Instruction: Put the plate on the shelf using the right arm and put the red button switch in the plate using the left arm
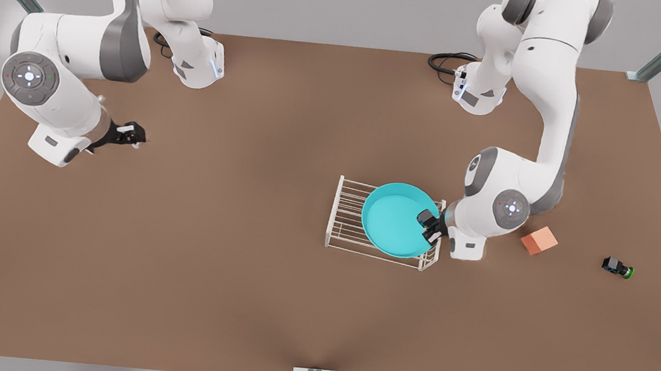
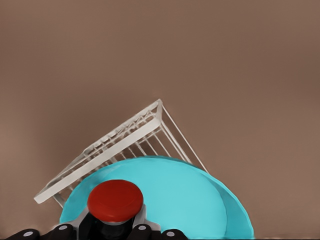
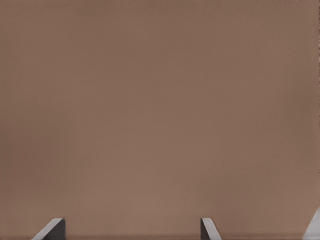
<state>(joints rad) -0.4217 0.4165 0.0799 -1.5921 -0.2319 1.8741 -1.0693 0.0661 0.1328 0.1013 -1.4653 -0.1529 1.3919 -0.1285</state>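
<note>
Spanning the scene: brown worktop [image 1: 247,275] carrying everything.
Arms: left arm [image 1: 532,139] on the front view's right, bent down to the plate; right arm [image 1: 67,59] on the front view's left, waiting.
Shelf: white wire shelf [image 1: 345,224], long side running across the front view.
Plate: turquoise plate [image 1: 391,219] lying flat on the shelf, rim up.
Left hand: left hand [image 1: 429,225] over the plate's rim on the front view's right, clamped on the red button switch.
Right hand: right hand [image 1: 130,134] above bare worktop, spread apart, holding nothing.
Cube: orange cube [image 1: 540,240] just beside the left arm.
Switch: red button switch [image 2: 115,201] over the plate; cap faces the wrist camera.
Other switch: green-capped switch [image 1: 618,267] on its side, cap toward the front view's right.
</note>
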